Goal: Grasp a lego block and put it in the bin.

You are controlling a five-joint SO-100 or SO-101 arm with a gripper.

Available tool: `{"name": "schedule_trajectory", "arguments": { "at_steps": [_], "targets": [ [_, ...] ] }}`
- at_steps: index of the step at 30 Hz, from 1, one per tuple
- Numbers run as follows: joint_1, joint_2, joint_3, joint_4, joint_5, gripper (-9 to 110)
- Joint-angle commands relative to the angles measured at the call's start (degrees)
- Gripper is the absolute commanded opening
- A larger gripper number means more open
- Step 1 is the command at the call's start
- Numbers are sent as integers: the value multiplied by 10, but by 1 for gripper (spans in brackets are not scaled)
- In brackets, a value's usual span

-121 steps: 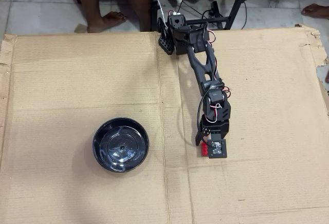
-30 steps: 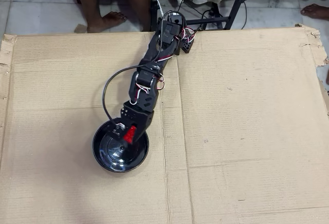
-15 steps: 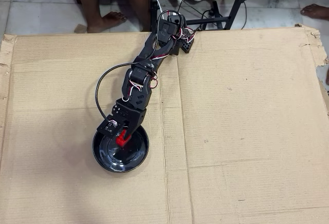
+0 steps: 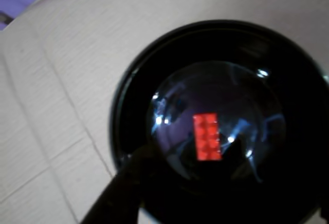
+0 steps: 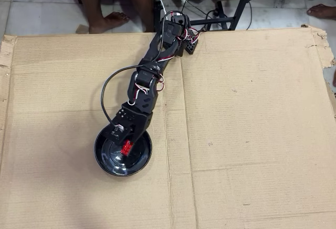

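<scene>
Spreading under the whole scene is a flat sheet of brown corrugated cardboard (image 5: pixel 252 108), creased in long lines, with tiled floor (image 5: pixel 42 8) beyond its far edge where a person's bare feet (image 5: pixel 107 21) stand. The black arm (image 5: pixel 149 82) reaches from its base at the far edge of the cardboard down toward the lower left in the overhead view, a looped black cable (image 5: pixel 107 90) trailing beside it. Directly below the tool (image 5: pixel 125 138) sits the bin (image 5: pixel 105 158), a round glossy black bowl; the tool hangs over its far rim. In the wrist view the bin (image 4: pixel 128 95) fills most of the picture, its flat base shining with reflections, and one dark finger (image 4: pixel 121 193) comes up from the lower edge over the near rim. The lego block (image 4: pixel 207 136), a small red studded brick, lies flat on the bowl's base, apart from that finger and not gripped; in the overhead view it shows just past the tool's tip (image 5: pixel 126 147). The tool holds nothing; it stands open.
</scene>
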Motion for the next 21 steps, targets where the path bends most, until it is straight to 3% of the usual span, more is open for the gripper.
{"name": "schedule_trajectory", "arguments": {
  "at_steps": [1,10,21],
  "targets": [
    [-17,75,-5,10,-4,35],
    [-62,233,119,83,-6,35],
    [-116,440,362,76,-118,35]
  ]
}}
